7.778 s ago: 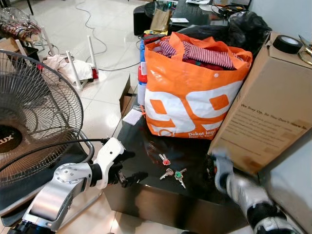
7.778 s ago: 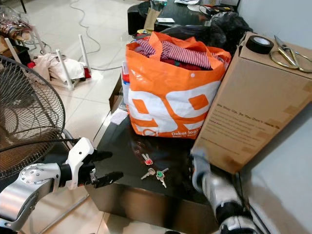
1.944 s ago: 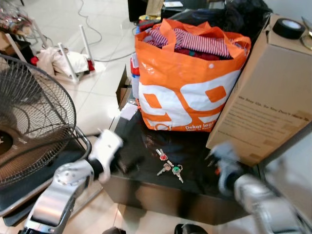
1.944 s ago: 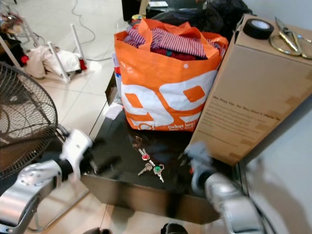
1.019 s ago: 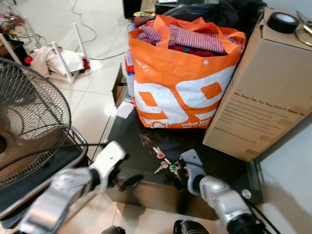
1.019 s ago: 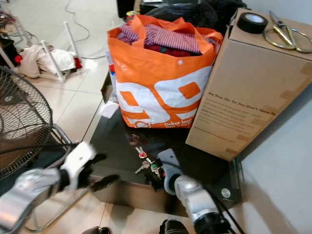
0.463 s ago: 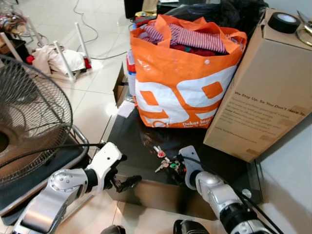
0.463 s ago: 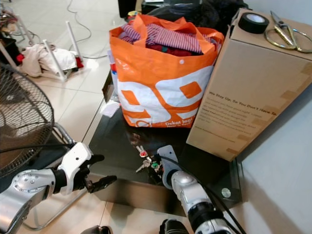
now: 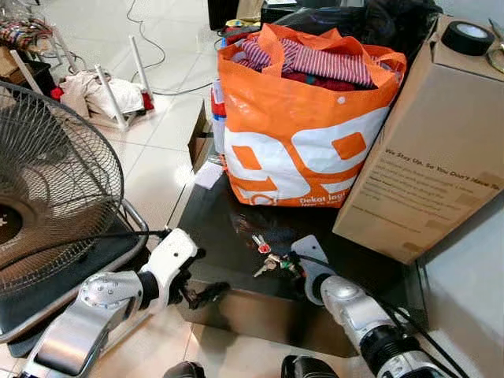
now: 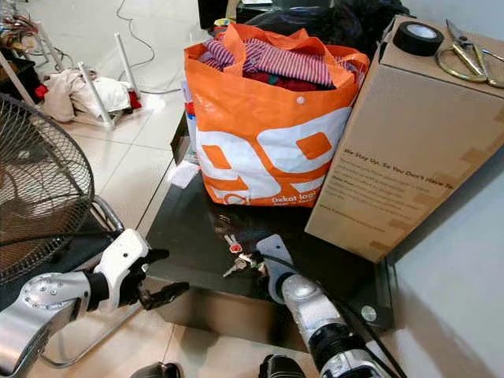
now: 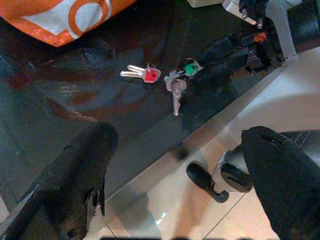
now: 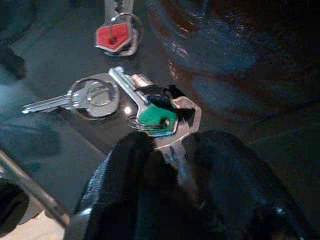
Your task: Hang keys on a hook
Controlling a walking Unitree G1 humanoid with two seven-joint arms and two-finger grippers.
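Keys lie on the black glass table (image 9: 213,228) near its front edge: a red-capped key (image 9: 262,248), a plain silver key (image 12: 95,97) and a green-capped key (image 12: 157,120) on a ring with a second silver key. My right gripper (image 9: 290,266) lies low on the table at the green-capped key. In the right wrist view its fingertips (image 12: 130,165) are shut on the second silver key's blade. My left gripper (image 9: 206,274) hovers open at the table's front left corner, a short way from the keys, with nothing between its fingers (image 11: 85,170).
A full orange shopping bag (image 9: 303,134) stands just behind the keys. A tall cardboard box (image 9: 425,150) carrying a tape roll (image 9: 467,37) leans to the right. A big floor fan (image 9: 47,197) stands on the left, with cables and a white rack (image 9: 118,94) on the tiled floor.
My right gripper has pushed a little further in and closed on the silver key on the green-capped key's ring. The left arm holds its place. The camera has shifted slightly.
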